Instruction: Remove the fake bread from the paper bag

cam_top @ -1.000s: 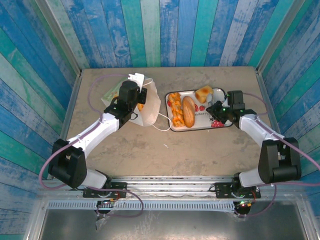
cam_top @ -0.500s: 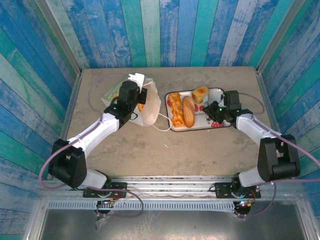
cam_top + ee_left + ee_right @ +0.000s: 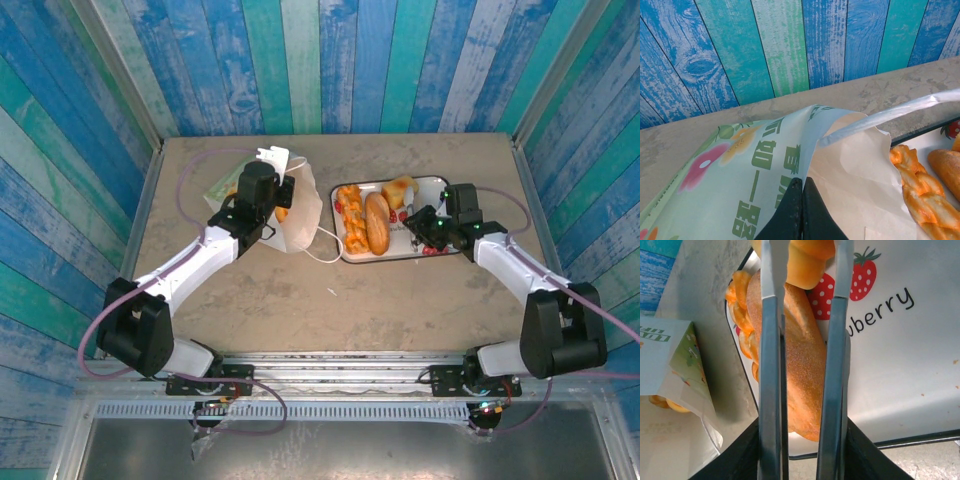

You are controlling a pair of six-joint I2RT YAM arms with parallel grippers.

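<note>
Partly unpacked, operator

Your left gripper was pressed together, pinching the rim of the paper bag. Your right gripper held a pair of metal tongs, their tips at a golden bun at the far edge of the strawberry-print tray (gripping or not, I couldn't tell). An oval loaf and twisted pastries lay on that tray; golden pieces showed at the bag's opening.

Two claws are counted: the left claw and the right claw. One paper bag is pinched at the left claw's tips. One tray lies under the right claw. On it are counted one bun by the tips of the right claw's tongs, one loaf beneath the tongs' arms, and one twisted pastry beyond the loaf.
</note>
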